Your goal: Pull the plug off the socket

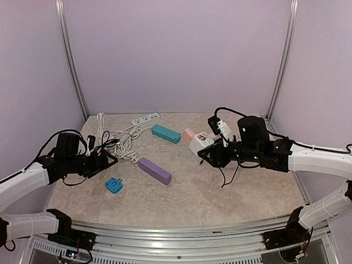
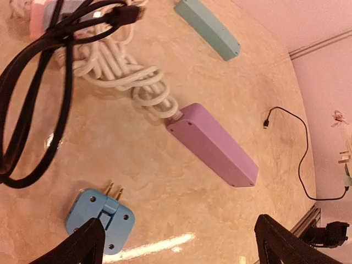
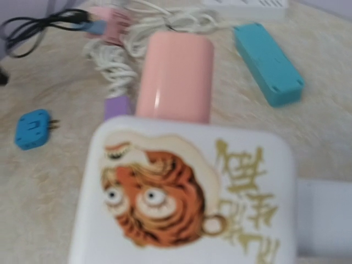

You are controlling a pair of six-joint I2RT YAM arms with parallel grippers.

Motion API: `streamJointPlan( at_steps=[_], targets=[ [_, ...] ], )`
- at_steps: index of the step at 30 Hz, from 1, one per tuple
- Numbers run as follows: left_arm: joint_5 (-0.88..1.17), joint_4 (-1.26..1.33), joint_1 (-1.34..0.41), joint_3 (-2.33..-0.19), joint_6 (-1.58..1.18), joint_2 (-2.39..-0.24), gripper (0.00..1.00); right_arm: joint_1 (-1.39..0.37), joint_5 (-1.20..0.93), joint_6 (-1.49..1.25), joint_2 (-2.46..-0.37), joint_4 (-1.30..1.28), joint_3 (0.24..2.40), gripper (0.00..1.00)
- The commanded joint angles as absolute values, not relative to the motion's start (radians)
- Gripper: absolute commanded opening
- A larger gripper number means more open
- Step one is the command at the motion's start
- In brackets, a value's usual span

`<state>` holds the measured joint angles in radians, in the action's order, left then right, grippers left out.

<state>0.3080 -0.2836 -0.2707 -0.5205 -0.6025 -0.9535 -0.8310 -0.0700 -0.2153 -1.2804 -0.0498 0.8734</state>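
The blue plug (image 1: pixel 114 186) lies flat on the table, prongs bare, apart from any socket; it also shows in the left wrist view (image 2: pixel 99 220) and the right wrist view (image 3: pixel 33 128). My left gripper (image 1: pixel 105 161) hovers just behind it, open and empty (image 2: pixel 179 242), with one finger (image 2: pixel 82 245) over the plug's edge. The socket is a white cube (image 1: pixel 201 142) with a tiger picture (image 3: pixel 181 192). My right gripper (image 1: pixel 209 153) is shut on it and holds it slightly tilted. Its fingers are hidden in the right wrist view.
A purple power strip (image 1: pixel 154 170) (image 2: pixel 214 144) lies mid-table, joined to a coiled white cable (image 1: pixel 124 146). A teal strip (image 1: pixel 166 133), a pink block (image 1: pixel 189 134) (image 3: pixel 175 77) and a white strip (image 1: pixel 146 119) lie farther back. Black cables (image 2: pixel 33 99) pile at left; a thin one (image 1: pixel 225 175) trails at right.
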Motion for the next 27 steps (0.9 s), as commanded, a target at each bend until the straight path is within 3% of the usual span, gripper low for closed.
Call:
streamJointPlan(
  at_steps=[1,14,27],
  targets=[
    [0.332,-0.273,-0.379,-0.641,-0.546,-0.936,0.93,-0.887,-0.102,-0.11,-1.223,0.102,0.848,0.0],
    [0.582,0.062,-0.585,-0.861,-0.696,-1.162,0.96,-1.019,-0.022,0.045,-1.293,0.173,0.892,0.0],
    [0.629,0.1,-0.623,-0.91,-0.767,-1.327,0.98,-1.055,-0.029,0.102,-1.401,0.169,0.983,0.0]
  ],
)
